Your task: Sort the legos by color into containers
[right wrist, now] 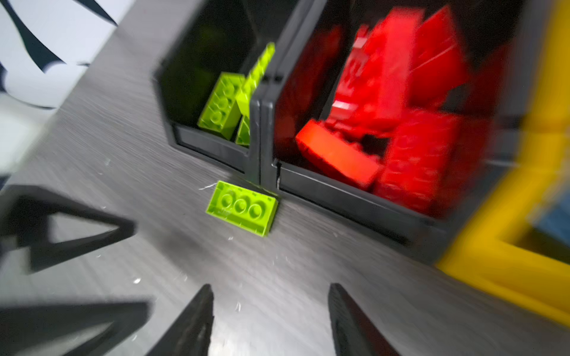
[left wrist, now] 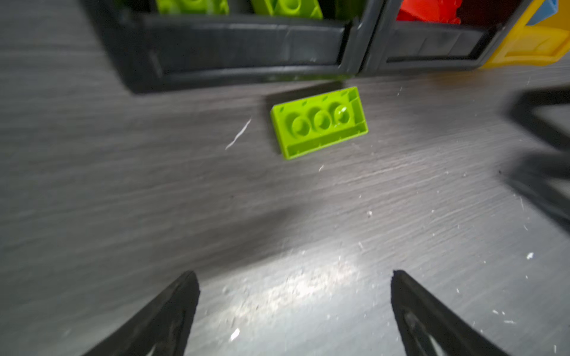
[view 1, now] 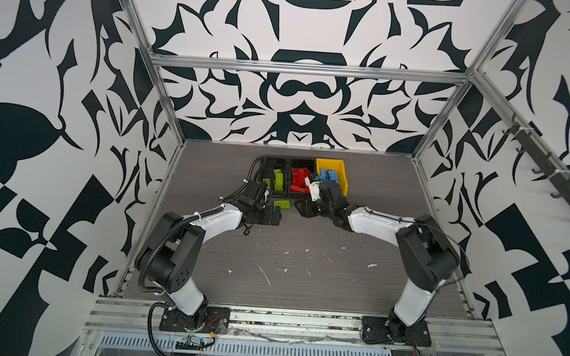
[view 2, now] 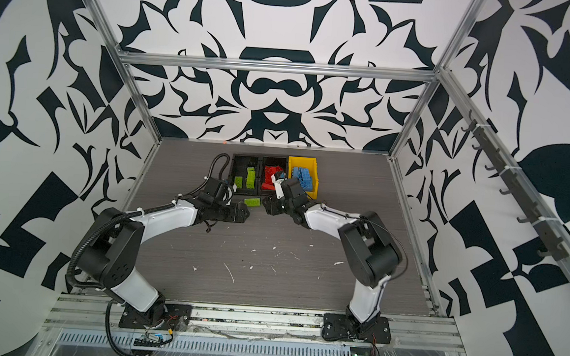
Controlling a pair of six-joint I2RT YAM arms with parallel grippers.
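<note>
On the grey tabletop [view 1: 304,273], a lime green lego [left wrist: 319,123] lies hollow side up just outside the black container [left wrist: 240,46] of greens, ahead of both tools, touching neither. The left tool [left wrist: 294,277] is spread wide; the right tool [right wrist: 271,288], blurred, seems parted and empty.

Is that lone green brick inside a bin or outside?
Outside. The green brick lies on the table just in front of the black bin holding the other green bricks.

A lime lego [right wrist: 242,208] just outside black containers [right wrist: 260,154]
</note>
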